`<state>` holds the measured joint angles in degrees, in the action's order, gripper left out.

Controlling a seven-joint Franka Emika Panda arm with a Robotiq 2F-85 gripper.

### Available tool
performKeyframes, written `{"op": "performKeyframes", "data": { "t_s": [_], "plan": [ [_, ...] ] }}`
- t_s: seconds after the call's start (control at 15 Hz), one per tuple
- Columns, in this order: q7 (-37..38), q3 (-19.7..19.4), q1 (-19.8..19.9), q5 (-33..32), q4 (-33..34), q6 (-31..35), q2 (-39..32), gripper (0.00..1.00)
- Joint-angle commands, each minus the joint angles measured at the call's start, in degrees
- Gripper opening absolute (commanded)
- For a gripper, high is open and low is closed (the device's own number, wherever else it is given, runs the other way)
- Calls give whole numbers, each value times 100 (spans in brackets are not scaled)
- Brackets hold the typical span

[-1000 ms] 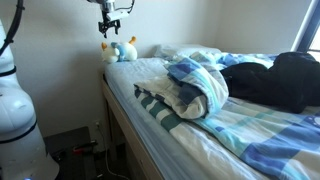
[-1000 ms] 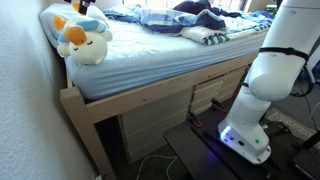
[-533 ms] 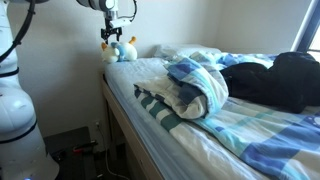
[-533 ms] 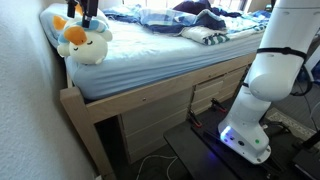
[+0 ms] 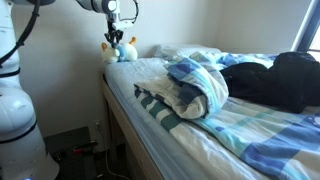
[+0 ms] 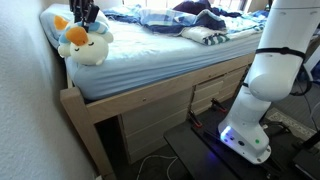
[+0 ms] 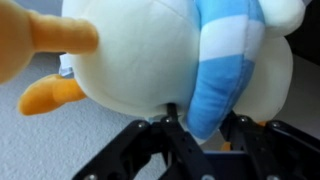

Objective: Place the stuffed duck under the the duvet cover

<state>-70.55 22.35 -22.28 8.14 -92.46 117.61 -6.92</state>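
Gripper (image 7: 203, 122) half-closed astride stuffed duck (image 7: 130, 55); firm hold unconfirmed. Risk: shallow pinch on soft plush slips during lift, and duck drops off bed (image 6: 150, 75) edge just beside it.

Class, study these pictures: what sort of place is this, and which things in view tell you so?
Probably a bedroom: a wooden-framed bed with drawers beneath, a rumpled striped duvet cover on it, and a stuffed duck at its corner.
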Motion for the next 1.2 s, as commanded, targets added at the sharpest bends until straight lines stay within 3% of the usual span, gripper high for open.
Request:
{"op": "performKeyframes", "data": {
  "t_s": [0.0,0.13,0.2,0.67,1.13],
  "plan": [
    [421,-18,-1,-377,15,-79,149,12],
    [1192,-69,-9,-718,-100,33,358,1],
    [1514,-74,7,-800,-144,53,452,0],
    [3901,-86,20,-1962,-310,-69,887,2],
    [5282,11,1,-2982,-321,-762,1184,2]
  ]
}}
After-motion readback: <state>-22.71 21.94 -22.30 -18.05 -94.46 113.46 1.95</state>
